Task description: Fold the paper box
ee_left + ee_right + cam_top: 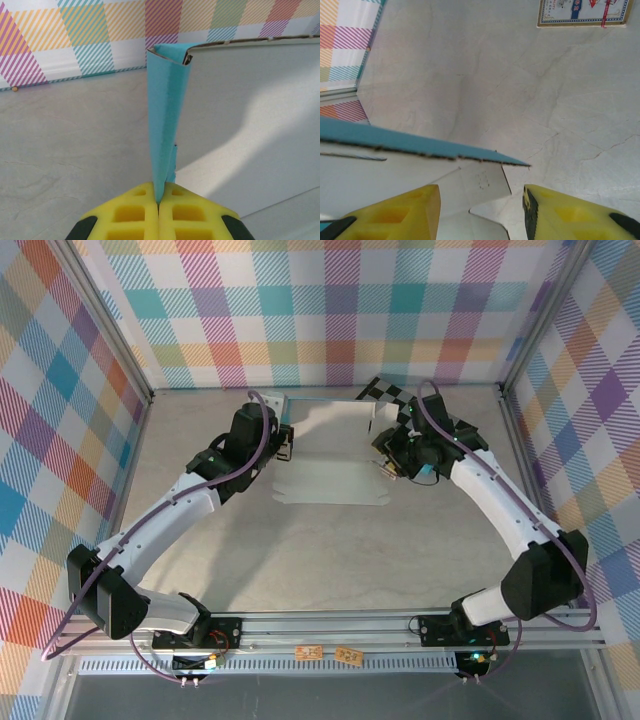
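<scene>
Paper box [330,480] is held up off the surface [300,570], toward 12 o'clock from centre in the top view, just short of the checkerboard [385,391] at the far wall. Grey-white inner side is up. The near half is flat and the far panel [250,115] is raised.

Left gripper [158,206]: closed, pinching the teal side flap [167,115] at the box's 9 o'clock edge. The flap stands upright, creased against the raised panel.

Right gripper [481,195]: open, at the box's 3 o'clock edge. A small tab [492,175] lies in the gap between its fingers, not clamped as far as I can tell. The box's teal outer edge runs off toward 9 o'clock in that wrist view.

Step, my read: early-to-mid fold, erecting the walls. Left side acts as the anchor while the right lines up on its flap. Base and near wall not yet formed.

Next move calls for:
- Right gripper closes on the tab or the flap behind it, then lifts and rotates it inward to match the left side.
- Left holds firm so the sheet doesn't slide and the far panel doesn't drop.
- Thin card: a grip off the crease line will likely bow it instead of folding it.
</scene>
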Robot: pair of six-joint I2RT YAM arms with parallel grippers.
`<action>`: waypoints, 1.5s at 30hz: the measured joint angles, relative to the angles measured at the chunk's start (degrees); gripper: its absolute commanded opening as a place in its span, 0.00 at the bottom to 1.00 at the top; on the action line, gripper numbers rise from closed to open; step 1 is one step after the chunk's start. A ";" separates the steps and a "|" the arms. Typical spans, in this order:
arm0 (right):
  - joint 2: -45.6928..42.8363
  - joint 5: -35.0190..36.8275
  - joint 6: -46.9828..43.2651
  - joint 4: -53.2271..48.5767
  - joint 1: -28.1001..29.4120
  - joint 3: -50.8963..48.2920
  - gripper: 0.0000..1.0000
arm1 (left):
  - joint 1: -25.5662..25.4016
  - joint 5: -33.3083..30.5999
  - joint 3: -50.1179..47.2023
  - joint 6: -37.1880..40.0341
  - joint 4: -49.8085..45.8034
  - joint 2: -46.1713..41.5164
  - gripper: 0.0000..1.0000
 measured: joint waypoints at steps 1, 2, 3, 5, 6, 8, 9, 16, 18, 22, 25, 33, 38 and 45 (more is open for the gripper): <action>0.37 0.00 0.11 0.37 0.00 -0.02 0.50 | 0.00 0.00 0.00 0.00 0.02 0.00 0.00; 0.55 0.02 0.20 0.57 0.00 -0.02 0.50 | 0.00 0.00 0.00 0.00 0.02 0.00 0.00; 0.66 0.07 0.28 0.85 0.00 -0.17 0.50 | 0.00 0.02 0.00 0.00 0.02 0.00 0.00; 0.66 0.26 0.61 1.53 0.00 -0.70 0.49 | 0.00 0.00 0.00 0.00 0.02 0.00 0.00; 0.66 0.48 0.87 1.99 0.00 -1.07 0.49 | 0.00 0.02 0.00 -0.02 0.02 0.00 0.00; 0.66 0.63 1.49 3.08 0.00 -2.05 0.45 | 0.00 0.02 0.00 -0.02 0.02 0.00 0.00; 0.66 0.63 1.81 4.02 0.00 -2.78 0.43 | 0.00 0.02 0.00 -0.02 0.02 0.00 0.00; 0.66 0.66 4.52 8.20 0.00 -4.72 0.27 | 0.00 0.00 0.00 -0.02 0.02 0.00 0.00; 0.66 0.85 4.74 8.70 0.00 -4.72 0.24 | 0.00 -0.02 0.00 -0.02 0.02 0.00 0.00; 0.66 0.87 4.87 8.81 0.00 -4.61 0.19 | 0.00 -0.02 0.00 -0.04 0.04 0.00 0.00; 0.76 0.85 4.63 8.31 -0.02 -3.78 0.17 | 0.02 -0.11 0.00 -0.02 0.28 0.00 0.00; 3.21 2.29 0.22 3.13 0.52 4.52 0.09 | 0.55 -1.11 0.81 -0.04 1.49 0.00 0.00; 4.66 4.79 -3.41 0.35 3.13 7.80 0.07 | 0.39 -1.07 0.90 0.02 1.40 0.00 0.00; 6.45 8.02 -7.96 -2.93 6.16 11.78 0.05 | 0.48 -1.53 0.90 0.00 1.22 0.00 0.00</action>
